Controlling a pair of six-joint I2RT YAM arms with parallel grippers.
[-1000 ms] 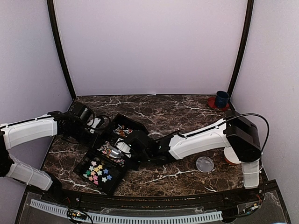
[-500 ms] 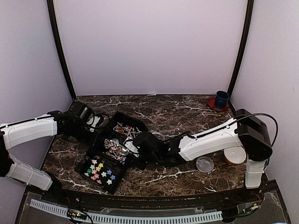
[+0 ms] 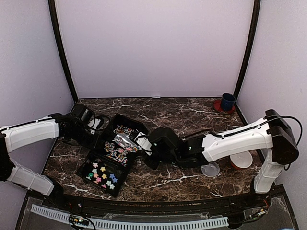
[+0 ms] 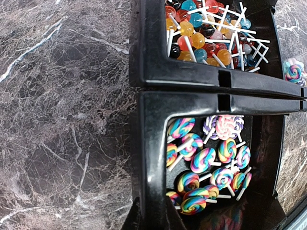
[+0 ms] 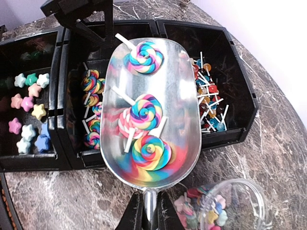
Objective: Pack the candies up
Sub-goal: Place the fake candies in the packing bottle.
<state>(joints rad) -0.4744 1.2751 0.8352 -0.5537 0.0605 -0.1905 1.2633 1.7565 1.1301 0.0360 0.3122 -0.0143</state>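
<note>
Swirl lollipops (image 5: 144,109) are lying in the metal scoop (image 5: 180,86) just ahead of the right claw (image 5: 150,214), which is pinching its handle above the black tray (image 5: 61,100). Right arm (image 3: 235,141) is stretching low across the worktop (image 3: 192,112); left claw (image 4: 152,218) is pinching the tray's wall. Right wrist view is showing pastel stars (image 5: 29,103); left wrist view is missing them.

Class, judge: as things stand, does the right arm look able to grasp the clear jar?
Probably not yet: the jar stands close and unblocked, but the right tool is shut on the handle of the loaded scoop.
</note>
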